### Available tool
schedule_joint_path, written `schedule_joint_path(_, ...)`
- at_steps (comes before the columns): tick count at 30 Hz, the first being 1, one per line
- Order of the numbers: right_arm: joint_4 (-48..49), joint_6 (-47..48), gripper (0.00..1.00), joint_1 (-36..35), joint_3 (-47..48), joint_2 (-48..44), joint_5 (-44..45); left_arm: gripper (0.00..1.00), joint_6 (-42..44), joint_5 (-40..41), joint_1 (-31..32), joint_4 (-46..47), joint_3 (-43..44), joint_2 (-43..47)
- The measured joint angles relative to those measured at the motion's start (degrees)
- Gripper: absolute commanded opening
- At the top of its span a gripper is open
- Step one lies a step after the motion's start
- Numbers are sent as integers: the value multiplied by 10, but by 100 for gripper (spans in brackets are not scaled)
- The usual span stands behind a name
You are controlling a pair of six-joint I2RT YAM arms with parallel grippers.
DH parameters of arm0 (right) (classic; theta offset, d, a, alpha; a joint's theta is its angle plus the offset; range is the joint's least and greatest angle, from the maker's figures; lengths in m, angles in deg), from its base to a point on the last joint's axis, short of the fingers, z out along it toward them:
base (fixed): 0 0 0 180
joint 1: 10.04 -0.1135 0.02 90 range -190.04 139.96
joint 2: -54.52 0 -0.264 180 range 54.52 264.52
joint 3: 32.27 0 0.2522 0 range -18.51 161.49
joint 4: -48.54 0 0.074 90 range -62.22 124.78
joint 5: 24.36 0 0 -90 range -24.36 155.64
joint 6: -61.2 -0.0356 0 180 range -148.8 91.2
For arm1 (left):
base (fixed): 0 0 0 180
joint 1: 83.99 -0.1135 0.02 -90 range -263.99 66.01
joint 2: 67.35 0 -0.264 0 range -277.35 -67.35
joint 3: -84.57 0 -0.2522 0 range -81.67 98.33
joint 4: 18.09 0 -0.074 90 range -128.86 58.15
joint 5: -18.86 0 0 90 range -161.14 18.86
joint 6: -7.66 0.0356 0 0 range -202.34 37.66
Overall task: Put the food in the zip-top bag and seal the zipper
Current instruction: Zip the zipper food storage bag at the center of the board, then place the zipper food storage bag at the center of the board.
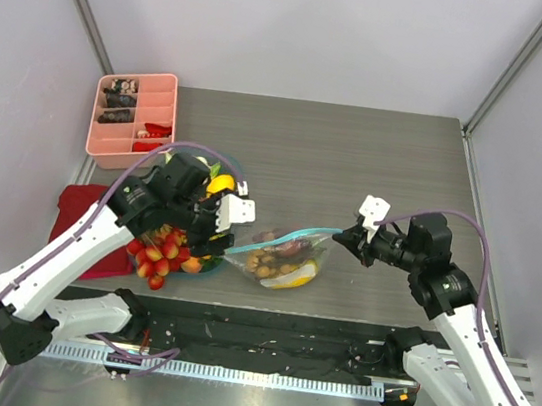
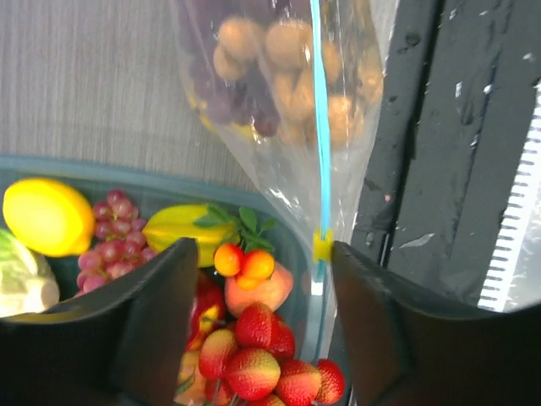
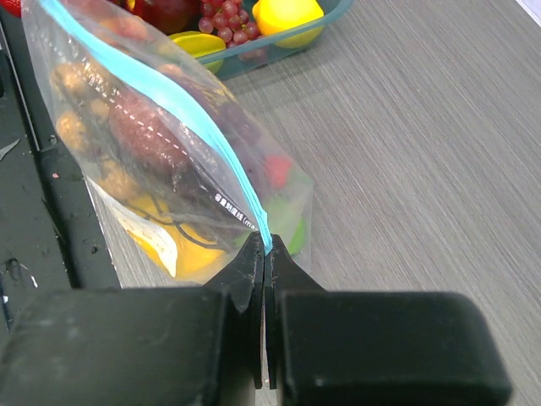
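Grey counter (image 1: 358,155), pale walls (image 1: 326,29); right fingers (image 3: 243,272) clench the zipper (image 3: 169,110), left fingers (image 2: 161,296) gape, crinkled zip-top bag (image 1: 279,255) blurs its food (image 2: 287,42).

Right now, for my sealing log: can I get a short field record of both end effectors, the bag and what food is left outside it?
left end effector: open, yellow slider between its fingers
right end effector: shut on the zipper end
zip-top bag: holds nuts and other food
loose food: strawberries, grapes, lemon in teal tub
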Motion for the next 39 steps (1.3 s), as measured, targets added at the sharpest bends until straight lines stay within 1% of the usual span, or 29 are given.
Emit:
schedule_joint_path(2, 2, 4, 1, 0, 0, 2, -2, 74, -26, -2, 7, -2, 17, -17)
schedule_joint_path(5, 6, 9, 1, 0, 0, 2, -8, 75, -75, -4, 20, 4, 52, -39)
schedule_joint_path(7, 8, 10, 1, 0, 0, 2, -12, 75, -108, 8, 40, 20, 80, -53)
schedule_joint_path(10, 11, 10, 1, 0, 0, 6, -16, 78, -150, 25, 85, 31, 129, -90)
schedule_joint_path(13, 12, 10, 1, 0, 2, 10, -17, 75, -205, 40, 124, 40, 170, -139)
schedule_joint_path(14, 12, 10, 1, 0, 2, 10, -17, 72, -224, 43, 134, 40, 181, -158)
schedule_joint_path(18, 12, 5, 1, 0, 3, 9, -17, 66, -304, 46, 149, 48, 196, -225)
schedule_joint_path(21, 13, 1, 1, 0, 3, 5, -17, 50, -355, 45, 153, 61, 190, -249)
schedule_joint_path(22, 13, 0, 1, 0, 3, 4, -17, 31, -371, 44, 153, 69, 186, -249)
schedule_joint_path(23, 13, -2, 1, 0, 3, 2, -17, 20, -385, 42, 154, 75, 184, -249)
schedule_joint_path(24, 12, -3, 1, 0, 3, 0, -17, 12, -397, 40, 155, 78, 183, -249)
schedule_joint_path(25, 13, -5, 2, 0, 3, -1, -16, 0, -410, 36, 156, 82, 184, -250)
schedule_joint_path(26, 13, -8, 20, 0, 3, -3, -14, 0, -422, 31, 156, 87, 184, -252)
schedule_joint_path(28, 11, -21, 45, 0, 3, -8, -7, 0, -444, 23, 157, 91, 185, -256)
schedule_joint_path(29, 12, -31, 53, 0, 5, -11, -2, 0, -455, 17, 157, 94, 186, -257)
schedule_joint_path(30, 10, -44, 54, 1, 10, -14, 3, 0, -464, 13, 156, 99, 186, -259)
schedule_joint_path(33, -1, -83, 76, 1, 36, -20, 24, 0, -499, 5, 150, 118, 191, -261)
schedule_joint_path(34, -3, -92, 92, 1, 45, -23, 30, 0, -509, 4, 148, 125, 196, -264)
schedule_joint_path(36, -5, -121, 100, 1, 68, -40, 49, 0, -529, 3, 144, 137, 214, -275)
schedule_joint_path(39, -6, -162, 100, 1, 103, -77, 85, 0, -573, -7, 140, 168, 266, -315)
